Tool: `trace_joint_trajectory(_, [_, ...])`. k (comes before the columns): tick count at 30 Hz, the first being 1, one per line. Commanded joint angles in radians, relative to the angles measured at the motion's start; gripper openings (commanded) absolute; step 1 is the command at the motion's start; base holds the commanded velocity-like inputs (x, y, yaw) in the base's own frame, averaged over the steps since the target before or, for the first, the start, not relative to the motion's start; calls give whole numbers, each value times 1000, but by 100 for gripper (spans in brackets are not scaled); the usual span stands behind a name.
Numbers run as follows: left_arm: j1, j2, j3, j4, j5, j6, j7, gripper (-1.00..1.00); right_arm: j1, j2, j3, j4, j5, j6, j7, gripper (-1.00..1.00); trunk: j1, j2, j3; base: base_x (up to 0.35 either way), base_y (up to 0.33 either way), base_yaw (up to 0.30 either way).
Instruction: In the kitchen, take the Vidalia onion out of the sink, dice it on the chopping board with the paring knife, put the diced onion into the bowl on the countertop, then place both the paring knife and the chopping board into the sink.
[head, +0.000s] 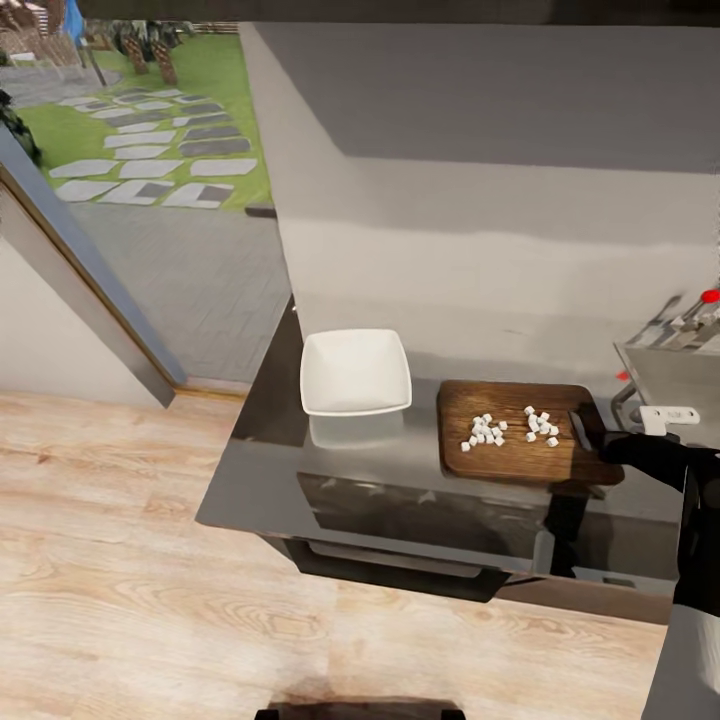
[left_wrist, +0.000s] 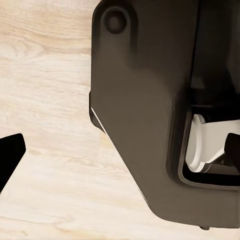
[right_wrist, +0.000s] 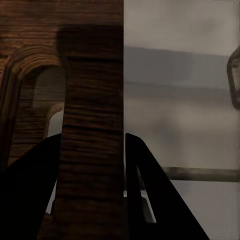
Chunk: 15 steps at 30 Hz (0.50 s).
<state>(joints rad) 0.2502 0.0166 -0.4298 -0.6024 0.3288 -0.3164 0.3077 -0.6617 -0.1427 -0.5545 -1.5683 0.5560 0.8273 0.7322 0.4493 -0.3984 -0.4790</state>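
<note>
Head view: board (head: 520, 432) lies on the countertop (head: 270, 470) right of centre, with diced onion (head: 508, 428) in two loose clusters of white cubes on top. White bowl (head: 355, 372) sits just left of the board, apart from it, nothing visible inside. Sink (head: 672, 375) edge shows at the right frame edge, tap with red knob (head: 709, 296) above it. Right arm (head: 690, 500) comes in from lower right; right gripper (head: 588, 432) is at the board's right end by the slot handle. Right wrist view: board (right_wrist: 90, 150) end sits between the two dark fingers (right_wrist: 150, 195), one on each side of the wood next to the slot, so it looks clamped on the board. Knife: can't pick it out. Left wrist view: one dark fingertip (left_wrist: 10, 155) over the plank floor (left_wrist: 55, 110), robot's dark body (left_wrist: 145, 115) alongside; can't tell if the left gripper is open or closed. Upper left of head view: doorway to a lawn with stepping stones (head: 150, 150).
</note>
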Motion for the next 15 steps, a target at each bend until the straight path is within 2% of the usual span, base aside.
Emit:
trace_joint_trajectory(1, [0, 2, -8, -2, 9, -3, 8, 100, -1, 0, -1, -1, 10, 3, 10, -100, 1, -2, 0, 0, 0, 0])
trace_joint_trajectory(15, [0, 2, -9, -2, 9, -3, 8, 100, -1, 0, -1, -1, 10, 2, 10, -100, 1, -2, 22, 0, 0, 0])
